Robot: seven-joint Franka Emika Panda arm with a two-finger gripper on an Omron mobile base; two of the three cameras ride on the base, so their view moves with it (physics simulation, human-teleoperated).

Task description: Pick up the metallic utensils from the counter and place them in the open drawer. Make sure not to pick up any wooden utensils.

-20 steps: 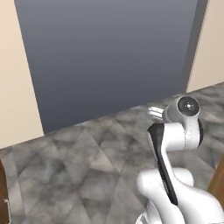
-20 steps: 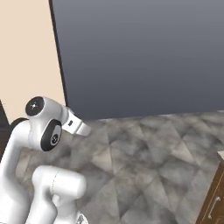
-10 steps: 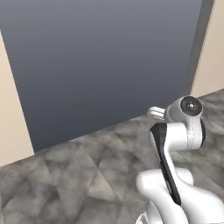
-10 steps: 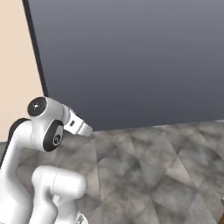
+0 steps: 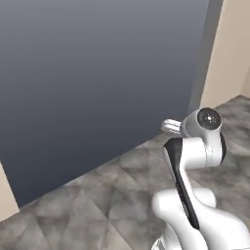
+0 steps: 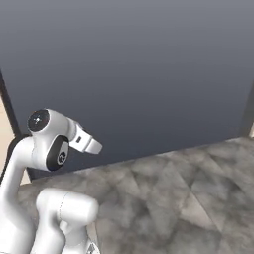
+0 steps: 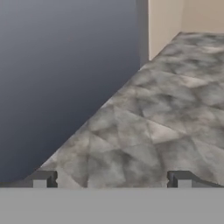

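Note:
My gripper (image 7: pixel 111 180) is open in the hand view, its two dark fingertips (image 7: pixel 41 178) standing wide apart with nothing between them. It points low along a grey marbled floor (image 7: pixel 153 122) beside a tall dark grey panel (image 7: pixel 57 78). The white arm (image 5: pixel 195 146) rises folded in the left base view, and its arm (image 6: pixel 49 144) shows again in the right base view. The metallic utensils, the counter, the open drawer and the wooden utensils are out of view.
The big grey panel (image 5: pixel 97 73) stands close ahead and spans most of the right base view as well (image 6: pixel 129 69). A beige wall (image 5: pixel 229 49) borders it on the right. Marbled floor (image 6: pixel 188 198) stretches ahead of the base.
The whole picture has shifted, so the base has moved: the grey panel now looms larger, and the wooden cabinet corners at the lower edges have left the views. The arm keeps its pose, gripper still open.

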